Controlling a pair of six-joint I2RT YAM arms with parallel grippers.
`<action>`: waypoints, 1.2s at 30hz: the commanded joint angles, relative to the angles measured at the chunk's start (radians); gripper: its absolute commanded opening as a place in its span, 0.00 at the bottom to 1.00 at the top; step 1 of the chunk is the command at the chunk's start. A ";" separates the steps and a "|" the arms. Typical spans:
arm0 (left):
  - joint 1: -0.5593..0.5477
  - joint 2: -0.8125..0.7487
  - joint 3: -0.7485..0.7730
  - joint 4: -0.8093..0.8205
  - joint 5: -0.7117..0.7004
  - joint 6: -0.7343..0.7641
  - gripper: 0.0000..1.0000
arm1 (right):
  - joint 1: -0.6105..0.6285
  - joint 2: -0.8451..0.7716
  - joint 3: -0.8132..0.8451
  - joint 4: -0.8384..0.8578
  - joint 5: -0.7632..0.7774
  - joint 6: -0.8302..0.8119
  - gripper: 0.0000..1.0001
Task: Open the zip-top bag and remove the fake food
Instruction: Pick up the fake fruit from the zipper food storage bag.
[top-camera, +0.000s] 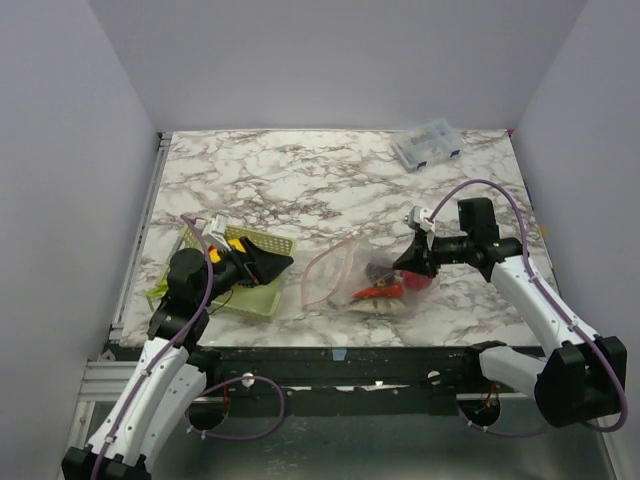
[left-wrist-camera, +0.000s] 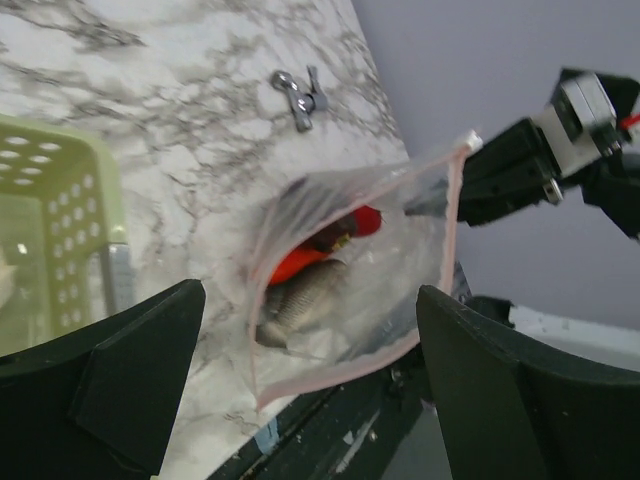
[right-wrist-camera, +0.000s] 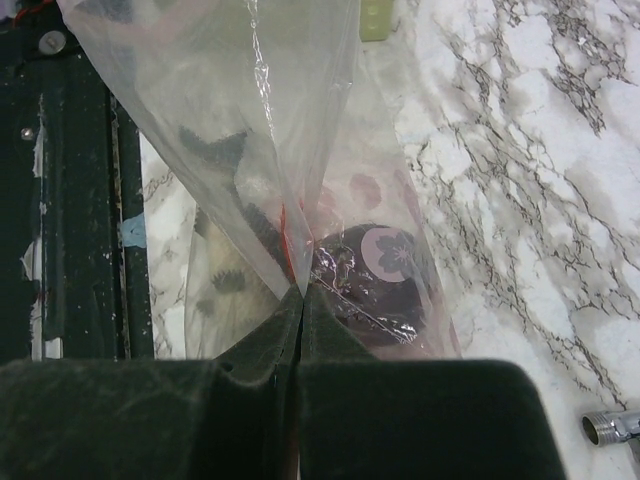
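The zip-top bag lies on the marble near the front edge, its pink zip strip gaping open toward the left. Inside, the left wrist view shows an orange-red piece, a red piece and a grey scaly piece. A dark maroon ball sits in the bag's far end. My right gripper is shut on the bag's upper film and lifts it slightly. My left gripper is open and empty over the basket's right edge, facing the bag's mouth. A yellow piece lies in the basket.
A pale green mesh basket stands at the front left, under my left gripper, and also shows in the left wrist view. A small clear compartment box sits at the back right. A metal tap lies on the marble.
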 joint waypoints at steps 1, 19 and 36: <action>-0.163 0.013 0.018 0.090 0.026 -0.011 0.89 | 0.002 0.018 0.025 -0.050 -0.033 -0.039 0.01; -0.542 0.241 0.083 0.189 -0.251 0.068 0.78 | -0.001 0.040 0.029 -0.073 -0.032 -0.075 0.01; -0.623 0.473 0.202 0.170 -0.359 0.140 0.31 | -0.001 0.057 0.039 -0.098 -0.039 -0.095 0.01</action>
